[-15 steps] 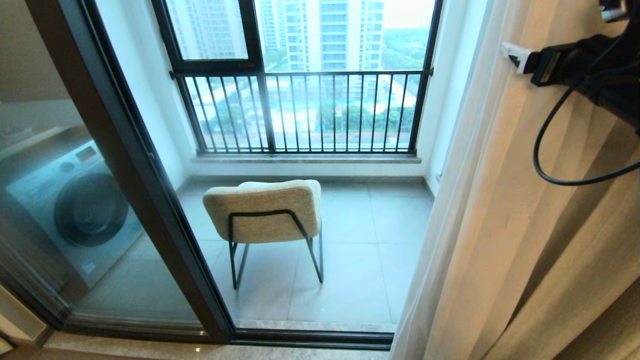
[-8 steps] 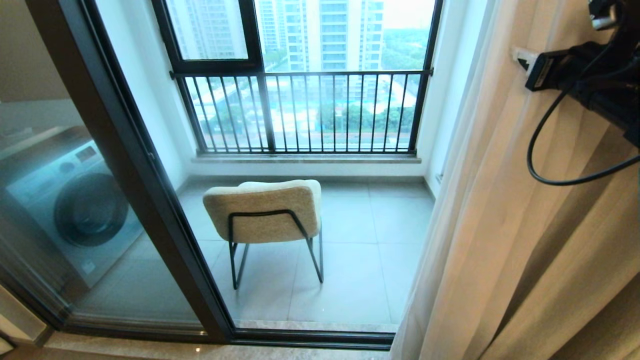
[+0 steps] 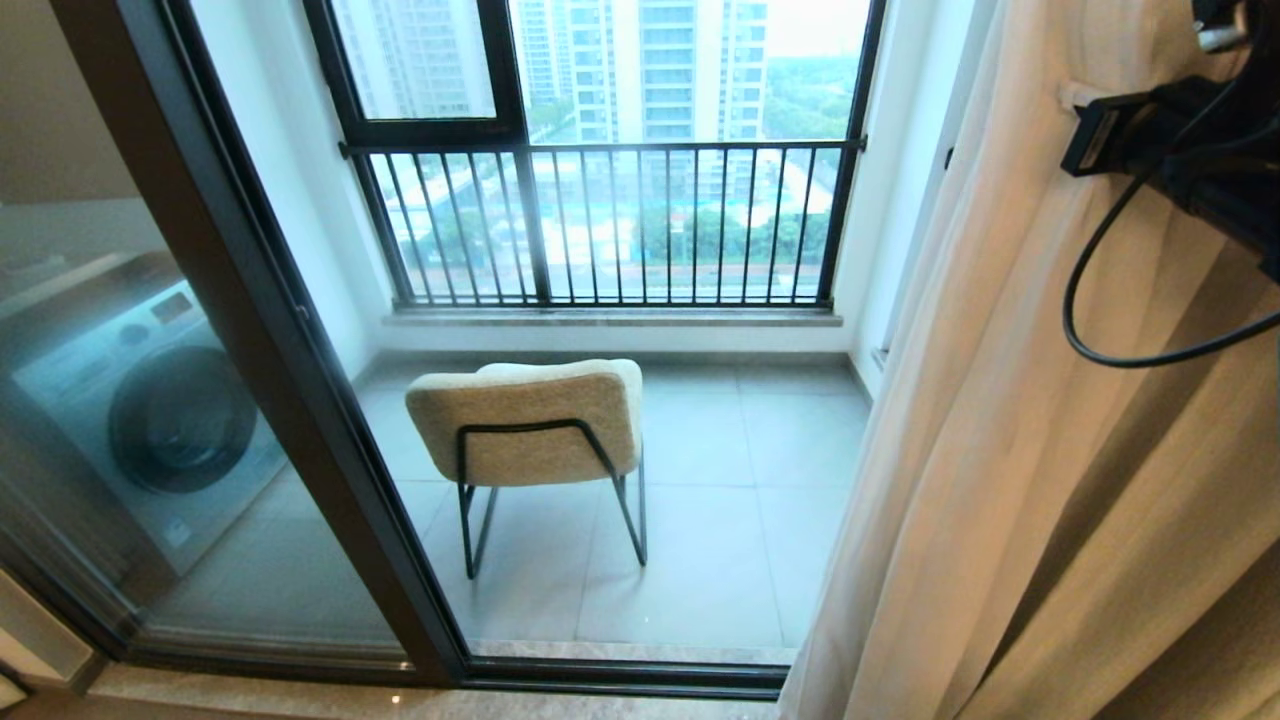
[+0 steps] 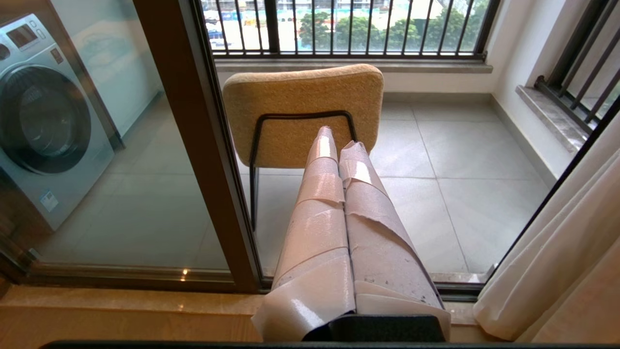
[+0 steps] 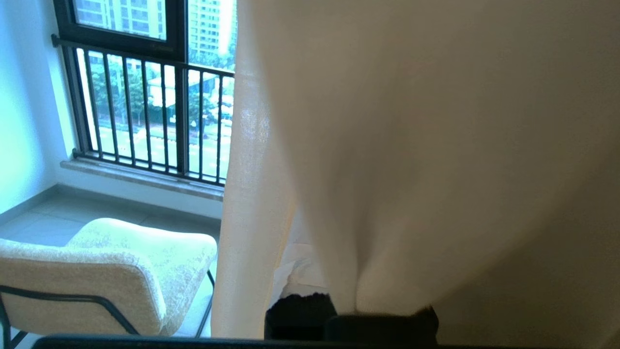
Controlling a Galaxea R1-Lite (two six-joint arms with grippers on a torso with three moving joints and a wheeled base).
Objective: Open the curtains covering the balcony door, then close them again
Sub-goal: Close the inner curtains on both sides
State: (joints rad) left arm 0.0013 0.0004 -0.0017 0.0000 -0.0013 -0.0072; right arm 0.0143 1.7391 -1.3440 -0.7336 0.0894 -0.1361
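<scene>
Right gripper (image 3: 1072, 100) jaws now clamped on curtains (image 3: 1010, 420)

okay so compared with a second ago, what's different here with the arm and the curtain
The right gripper, high on the curtains, has drawn slightly right into the fabric and shut on a fold; its white tip, bare a second ago, is now wrapped in cloth, and the curtain edge has pulled a little right. The left gripper stays shut and parked. The balcony door and chair are unchanged.

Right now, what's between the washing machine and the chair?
In the head view, the balcony door's dark frame post stands between the washing machine and the chair.
</scene>
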